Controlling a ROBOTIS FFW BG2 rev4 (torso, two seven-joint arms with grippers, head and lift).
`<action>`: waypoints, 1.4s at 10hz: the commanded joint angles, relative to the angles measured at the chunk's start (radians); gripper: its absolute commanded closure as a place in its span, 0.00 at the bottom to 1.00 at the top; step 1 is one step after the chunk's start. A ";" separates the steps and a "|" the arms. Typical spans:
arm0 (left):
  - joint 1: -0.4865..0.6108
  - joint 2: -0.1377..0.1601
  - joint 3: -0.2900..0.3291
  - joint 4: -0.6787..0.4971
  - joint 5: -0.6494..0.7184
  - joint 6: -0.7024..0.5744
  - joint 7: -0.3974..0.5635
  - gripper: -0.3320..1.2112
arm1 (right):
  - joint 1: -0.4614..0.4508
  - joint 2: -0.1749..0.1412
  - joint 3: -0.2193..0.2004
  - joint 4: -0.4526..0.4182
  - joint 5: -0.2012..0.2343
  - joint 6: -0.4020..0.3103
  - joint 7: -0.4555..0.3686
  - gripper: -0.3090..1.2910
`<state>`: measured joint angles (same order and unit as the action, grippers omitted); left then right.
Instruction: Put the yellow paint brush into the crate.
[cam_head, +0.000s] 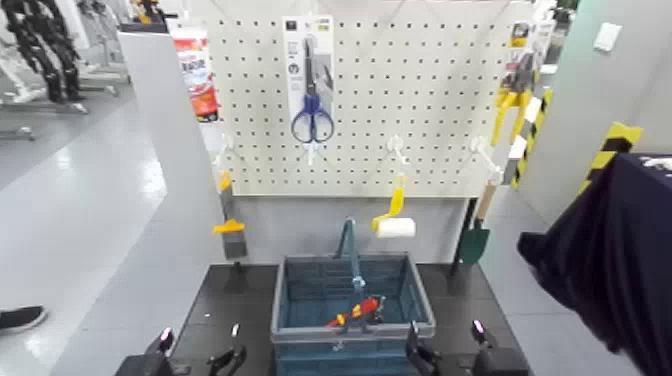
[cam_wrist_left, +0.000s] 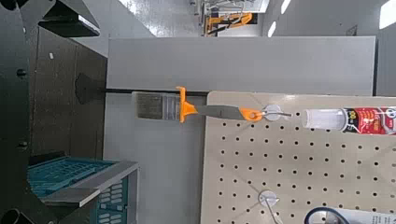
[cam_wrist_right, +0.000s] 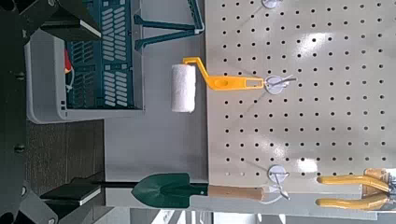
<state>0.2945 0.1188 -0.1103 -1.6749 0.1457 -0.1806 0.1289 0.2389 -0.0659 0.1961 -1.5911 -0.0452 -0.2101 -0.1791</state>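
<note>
Your paint brush is hanging on the pegboard, left of the crate. Both your grippers, left and right, sit empty and wide open beside the crate.

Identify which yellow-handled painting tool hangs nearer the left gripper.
The brush, with flat bristles; the other has a white roller.

left gripper: black, angular metal fingers, small pinkish light spots
right gripper: black, angular metal fingers, pinkish light spots
wrist housing: black, round screw heads
</note>
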 joint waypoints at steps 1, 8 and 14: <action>0.000 -0.001 0.001 -0.002 0.003 0.004 -0.009 0.28 | 0.000 0.000 0.000 -0.001 0.001 0.005 0.000 0.28; -0.090 -0.022 0.190 0.030 0.011 0.112 -0.359 0.28 | -0.003 0.001 0.008 0.005 -0.002 0.012 0.001 0.28; -0.264 0.061 0.288 0.173 0.051 0.159 -0.486 0.28 | -0.003 0.001 0.011 0.006 -0.008 0.012 0.001 0.28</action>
<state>0.0524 0.1606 0.1786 -1.5265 0.1847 -0.0213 -0.3581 0.2361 -0.0641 0.2062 -1.5857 -0.0531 -0.1978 -0.1779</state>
